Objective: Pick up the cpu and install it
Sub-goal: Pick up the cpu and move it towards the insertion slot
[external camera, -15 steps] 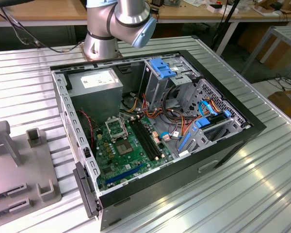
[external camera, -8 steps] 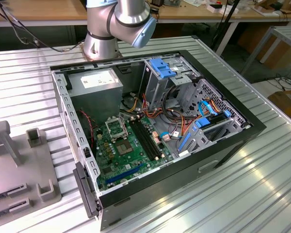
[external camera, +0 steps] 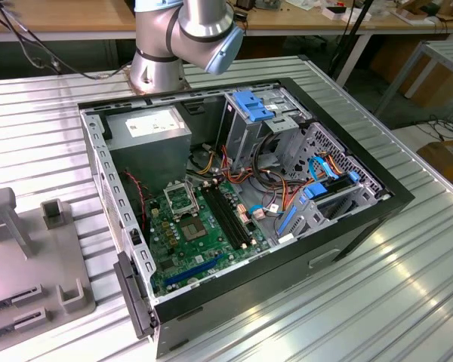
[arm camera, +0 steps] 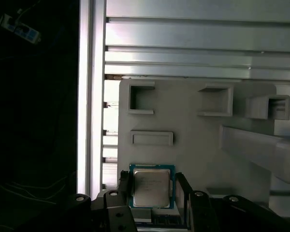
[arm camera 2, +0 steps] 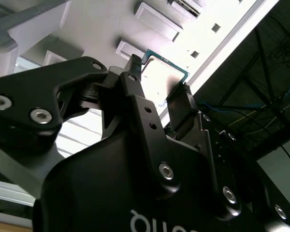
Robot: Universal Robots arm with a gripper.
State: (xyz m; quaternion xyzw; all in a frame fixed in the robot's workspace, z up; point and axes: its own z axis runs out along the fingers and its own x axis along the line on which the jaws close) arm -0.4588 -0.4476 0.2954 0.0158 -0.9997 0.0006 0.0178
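Claw (arm camera: 152,182) clamps the cpu (arm camera: 151,187) by two sides, one edge hidden behind it.

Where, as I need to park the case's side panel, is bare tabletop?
The ribbed silver metal table is bare on the exterior view's right, between the open black computer case and the table's edge. Crowded: the grey fixture plate on the exterior view's left, and inside the case.

An open computer case (external camera: 272,288) lies on a ribbed metal table (external camera: 377,302), a grey fixture tray (external camera: 23,264) at the exterior view's left.
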